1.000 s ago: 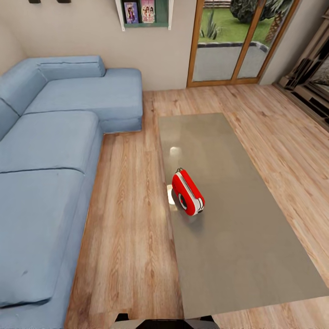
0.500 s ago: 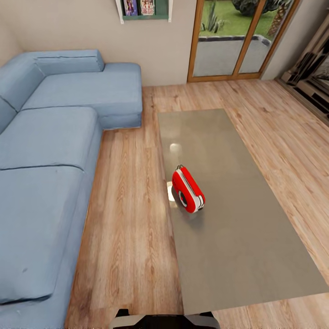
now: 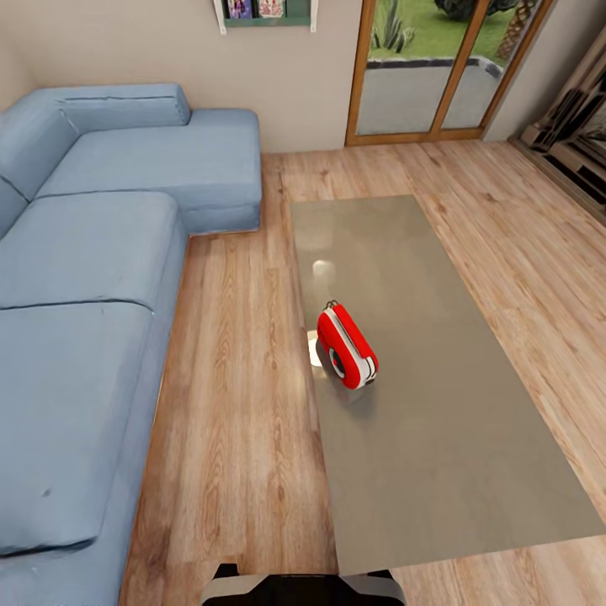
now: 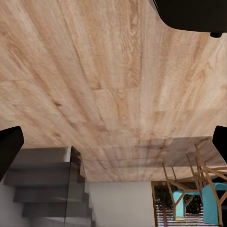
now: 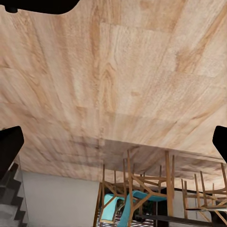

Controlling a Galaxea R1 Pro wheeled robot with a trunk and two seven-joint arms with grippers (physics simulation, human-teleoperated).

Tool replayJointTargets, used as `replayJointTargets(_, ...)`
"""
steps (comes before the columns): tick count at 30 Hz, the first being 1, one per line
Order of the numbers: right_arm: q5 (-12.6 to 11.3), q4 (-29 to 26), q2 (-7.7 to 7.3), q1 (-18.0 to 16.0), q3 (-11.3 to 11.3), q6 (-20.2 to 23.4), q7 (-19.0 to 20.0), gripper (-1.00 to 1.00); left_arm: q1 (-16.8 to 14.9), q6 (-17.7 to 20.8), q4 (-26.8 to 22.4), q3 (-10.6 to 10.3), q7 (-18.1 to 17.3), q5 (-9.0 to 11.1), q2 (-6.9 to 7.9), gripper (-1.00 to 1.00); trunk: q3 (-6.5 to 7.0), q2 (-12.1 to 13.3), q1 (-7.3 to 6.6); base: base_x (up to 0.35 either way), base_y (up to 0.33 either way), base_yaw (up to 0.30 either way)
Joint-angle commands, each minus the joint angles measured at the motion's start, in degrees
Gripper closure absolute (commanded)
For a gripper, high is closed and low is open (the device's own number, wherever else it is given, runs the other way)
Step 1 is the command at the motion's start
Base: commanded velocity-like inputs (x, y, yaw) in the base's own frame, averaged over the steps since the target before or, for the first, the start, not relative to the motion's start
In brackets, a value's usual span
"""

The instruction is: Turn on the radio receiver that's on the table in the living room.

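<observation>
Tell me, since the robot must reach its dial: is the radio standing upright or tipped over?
Upright: the radio receiver rests on its base on the table, thin handle on top, round dark dial facing the robot.

Light wood plank floor (image 3: 236,353) throughout, running to a beige wall (image 3: 278,84) at the far side. Blue sectional sofa (image 3: 84,278) along the left, its chaise reaching toward the far wall; small wall shelf (image 3: 265,13) with magazines above it. Wood-framed glass doors (image 3: 438,76) far right, giving onto grass and paving in daylight; grey stairs (image 4: 42,189) and wooden chairs with teal seats (image 5: 137,198) in the wrist views.
</observation>
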Motion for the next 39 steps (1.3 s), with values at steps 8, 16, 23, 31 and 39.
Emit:
replayJointTargets(8,-0.02,0.0,0.01,0.0,-0.02,0.0,-0.07,-1.0,0.0,0.0,0.0,0.0,0.0,0.01,0.0,-1.0,-0.01,0.0,0.0,0.0,0.0,0.0)
replayJointTargets(16,0.84,0.0,0.01,0.0,0.0,-0.15,0.25,-1.0,0.0,0.0,0.0,0.0,0.0,0.03,0.0,-1.0,-0.58,0.0,0.0,0.0,0.0,0.0)
replayJointTargets(23,0.85,0.0,0.0,0.0,0.0,-0.14,0.26,-1.0,0.0,-0.01,0.0,0.0,0.0,0.02,0.0,-1.0,-1.21,0.0,0.0,0.0,0.0,0.0)
replayJointTargets(31,0.78,0.0,0.0,0.0,0.0,-0.17,0.26,-1.0,0.0,0.0,0.0,0.0,0.0,0.01,0.0,-1.0,-1.94,0.0,0.0,0.0,0.0,0.0)
replayJointTargets(39,0.69,0.0,0.0,0.0,0.0,-0.18,0.2,-1.0,0.0,-0.01,0.0,0.0,0.0,0.02,0.0,-1.0,-2.67,0.0,0.0,0.0,0.0,0.0)
